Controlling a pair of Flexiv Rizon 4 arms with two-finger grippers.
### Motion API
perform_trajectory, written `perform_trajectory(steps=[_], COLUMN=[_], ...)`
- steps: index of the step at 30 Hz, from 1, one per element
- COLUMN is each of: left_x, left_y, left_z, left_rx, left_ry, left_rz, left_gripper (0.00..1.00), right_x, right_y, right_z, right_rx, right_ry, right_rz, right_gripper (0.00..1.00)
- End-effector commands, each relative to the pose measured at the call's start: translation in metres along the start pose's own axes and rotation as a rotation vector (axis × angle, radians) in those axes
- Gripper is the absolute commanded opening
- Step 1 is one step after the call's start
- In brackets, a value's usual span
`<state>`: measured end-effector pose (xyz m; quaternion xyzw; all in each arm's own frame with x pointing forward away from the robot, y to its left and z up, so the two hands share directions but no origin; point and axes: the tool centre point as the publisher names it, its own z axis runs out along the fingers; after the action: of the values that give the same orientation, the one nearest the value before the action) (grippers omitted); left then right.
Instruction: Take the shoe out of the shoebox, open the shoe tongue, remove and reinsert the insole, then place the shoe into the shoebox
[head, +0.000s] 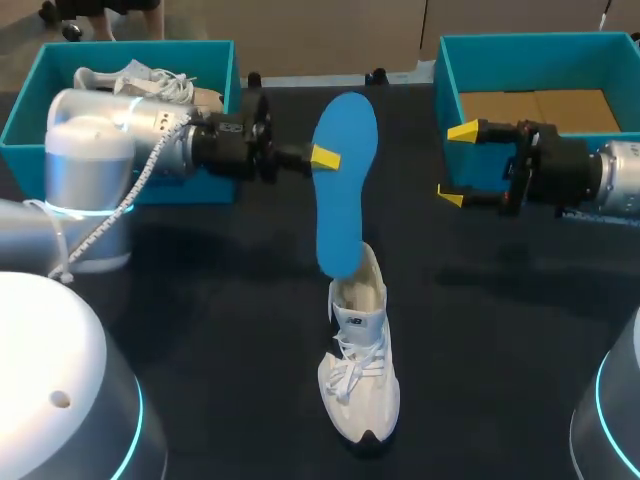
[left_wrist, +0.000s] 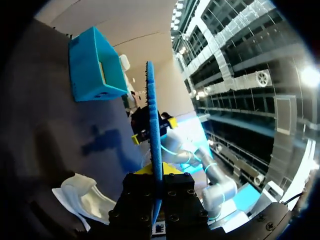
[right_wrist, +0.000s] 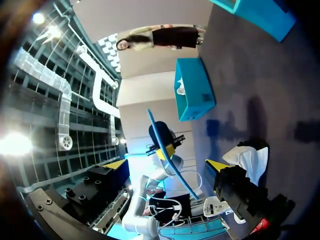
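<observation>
A white shoe (head: 358, 385) is stood on its sole on the dark counter (head: 200, 330), toe toward the near edge. It lies below both pincers and nearer than them, roughly between the two. Its heel opening is overlapped by the lower end of a blue insole (head: 345, 180); whether the two touch cannot be told. The insole is held upright above the shoe and is clamped near its upper part by the left pincer (head: 325, 158), one finger on each face (seen edge-on from the left wrist, it runs straight out between the fingers). Across from it, well apart, the right pincer (head: 456, 164) is held at about the same height with its fingers spread and nothing between them. Behind the left pincer's arm a teal left shoebox (head: 25, 115) is set, with a second shoe (head: 150, 82) inside. Just behind the right pincer a teal right shoebox (head: 448, 75) is set, with a brown cardboard sheet (head: 535, 108) on its floor.
</observation>
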<state>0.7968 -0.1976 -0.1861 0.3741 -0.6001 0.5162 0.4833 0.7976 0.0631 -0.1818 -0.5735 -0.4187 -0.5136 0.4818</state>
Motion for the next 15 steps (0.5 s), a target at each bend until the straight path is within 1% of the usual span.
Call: perform_trajectory(steps=[1,5,8,15], left_x=[-0.002,-0.002,-0.005,-0.014], left_y=[0.003,0.003,0.006,0.004], left_z=[0.005,0.008,0.013,0.018], left_rx=[0.07,0.08,0.082,0.076], left_ry=[-0.023,-0.028,-0.038,-0.047], left_rz=[-0.068,-0.084,-0.1,-0.151], left_gripper=[0.0,0.0,0.0,0.0], right_x=[0.0,0.0,0.0,0.0], right_y=[-0.001,-0.001,-0.001,-0.001], right_z=[0.001,0.001,0.001,0.001], right_rx=[-0.003,-0.003,-0.003,-0.003], right_ry=[0.001,0.001,0.001,0.001], right_rz=[-0.001,-0.001,-0.001,-0.001], right_gripper=[1.0,1.0,1.0,1.0])
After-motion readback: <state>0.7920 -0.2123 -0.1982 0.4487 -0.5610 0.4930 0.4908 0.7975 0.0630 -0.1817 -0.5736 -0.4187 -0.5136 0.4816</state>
